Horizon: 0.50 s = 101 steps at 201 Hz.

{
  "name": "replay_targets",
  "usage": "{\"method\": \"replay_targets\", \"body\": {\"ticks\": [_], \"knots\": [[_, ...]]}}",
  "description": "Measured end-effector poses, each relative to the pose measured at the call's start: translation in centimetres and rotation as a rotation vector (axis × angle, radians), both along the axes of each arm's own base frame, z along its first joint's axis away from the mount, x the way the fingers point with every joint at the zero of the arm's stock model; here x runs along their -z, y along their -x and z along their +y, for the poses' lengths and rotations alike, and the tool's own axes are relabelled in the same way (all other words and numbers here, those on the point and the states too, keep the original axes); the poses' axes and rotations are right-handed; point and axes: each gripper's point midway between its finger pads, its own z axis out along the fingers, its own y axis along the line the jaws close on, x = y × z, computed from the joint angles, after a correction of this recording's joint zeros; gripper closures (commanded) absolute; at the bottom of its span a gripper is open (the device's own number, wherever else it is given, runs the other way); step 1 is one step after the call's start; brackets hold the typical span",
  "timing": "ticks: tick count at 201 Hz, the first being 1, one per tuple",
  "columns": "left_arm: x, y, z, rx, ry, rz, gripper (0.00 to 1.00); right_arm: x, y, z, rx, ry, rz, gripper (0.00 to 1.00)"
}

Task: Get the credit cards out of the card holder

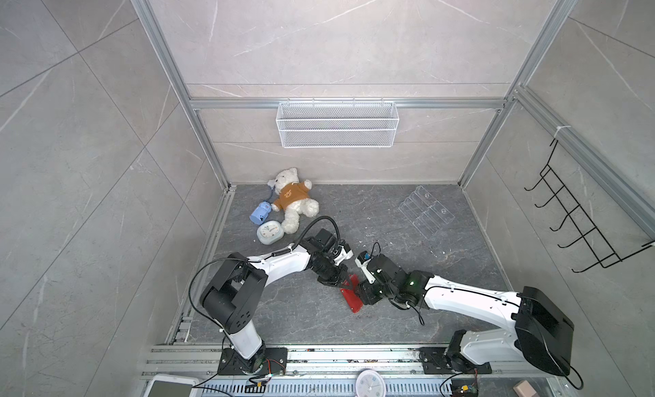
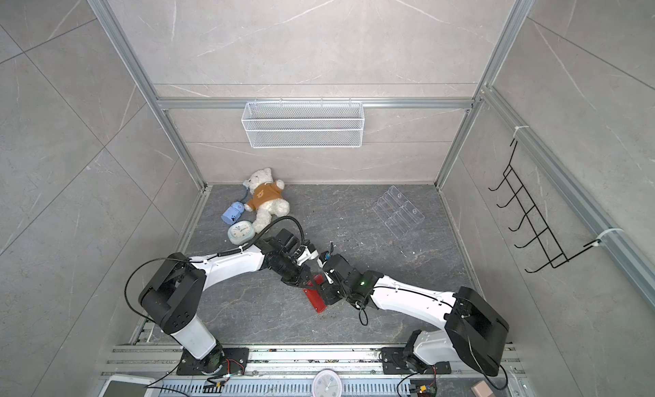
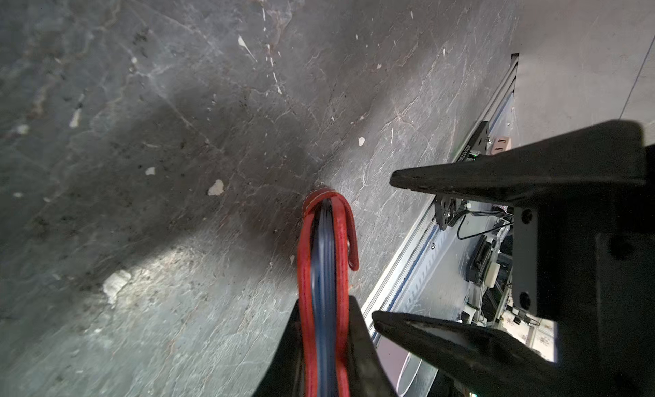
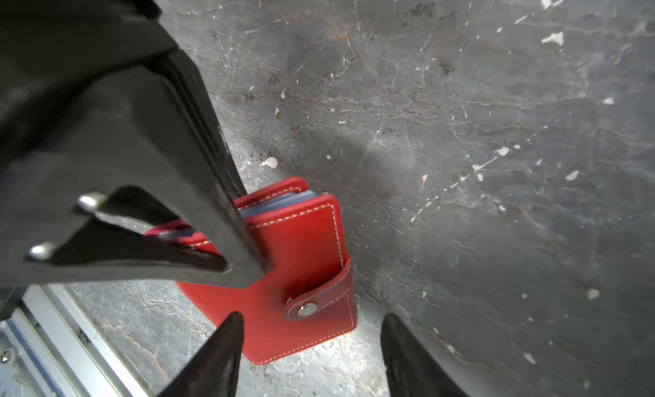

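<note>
Card holder (image 4: 301,264) clamped in left jaws, open floor (image 4: 496,200) beyond.

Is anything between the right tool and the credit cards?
Yes. The card holder is shut, its snap tab fastened across the cover, so only the cards' edges show. The open right tool faces that tab; the left tool clamps the holder.

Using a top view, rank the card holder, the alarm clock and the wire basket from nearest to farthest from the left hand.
1. card holder: clamped in the left hand itself, front middle.
2. alarm clock: lying off to the back-left, beside the teddy.
3. wire basket: hung on the back wall, clearly farthest.
</note>
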Motion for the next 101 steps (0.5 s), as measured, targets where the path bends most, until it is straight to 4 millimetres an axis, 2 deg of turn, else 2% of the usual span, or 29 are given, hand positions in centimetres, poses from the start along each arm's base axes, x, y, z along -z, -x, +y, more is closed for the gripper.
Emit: {"method": "replay_targets", "body": {"ticks": [54,101], "knots": [[0.5,-0.1,-0.1,0.000,0.001,0.012,1.00,2.1,0.2,0.1,0.017,0.054,0.019,0.48],[0.9,-0.2,0.0,-0.005,-0.004,0.024,1.00,2.6,-0.1,0.1,0.040,0.083,0.010,0.61]]}}
